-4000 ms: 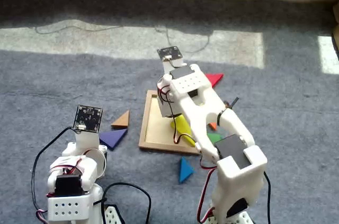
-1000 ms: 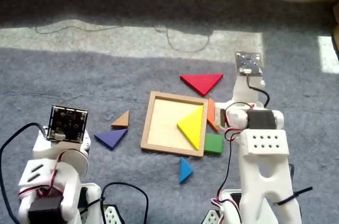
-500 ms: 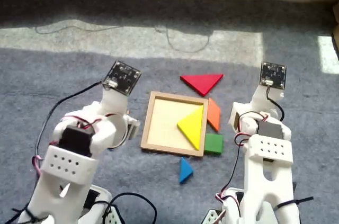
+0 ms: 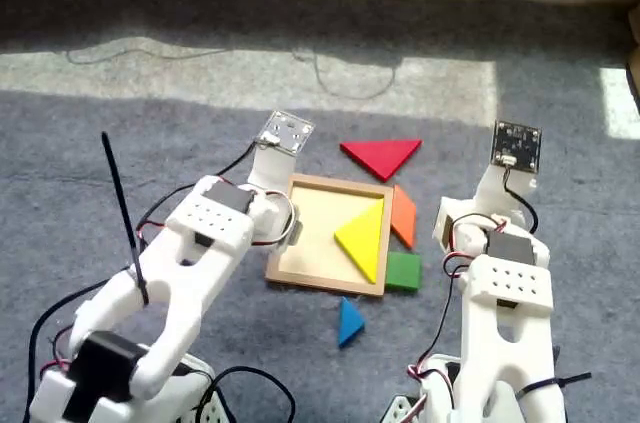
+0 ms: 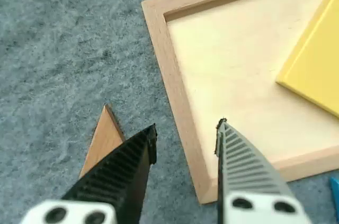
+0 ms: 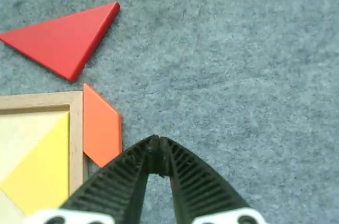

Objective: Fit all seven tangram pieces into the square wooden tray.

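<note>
The square wooden tray (image 4: 283, 233) lies mid-carpet with a yellow triangle (image 4: 365, 238) inside, against its right side. My left gripper (image 5: 185, 128) is open above the tray's left rim (image 5: 159, 49), with a brown triangle (image 5: 103, 142) beside its dark finger and the yellow triangle (image 5: 318, 70) farther in. My right gripper (image 6: 157, 147) is shut and empty over bare carpet right of the tray. An orange parallelogram (image 6: 101, 126) touches the tray's right rim (image 6: 77, 128), and a red triangle (image 6: 63, 41) lies beyond it. A green square (image 4: 403, 270) and a blue triangle (image 4: 349, 321) sit by the tray's near right corner.
The left arm (image 4: 190, 253) stretches across the carpet left of the tray and covers what lies beneath it. A thin cable (image 4: 330, 73) runs over the sunlit strip at the back. Open carpet lies right of the right arm (image 4: 505, 283).
The right arm drew back from the tray, leaving the yellow triangle inside, and now holds at the right. The left arm reached out from its folded pose and swung to the tray's left edge.
</note>
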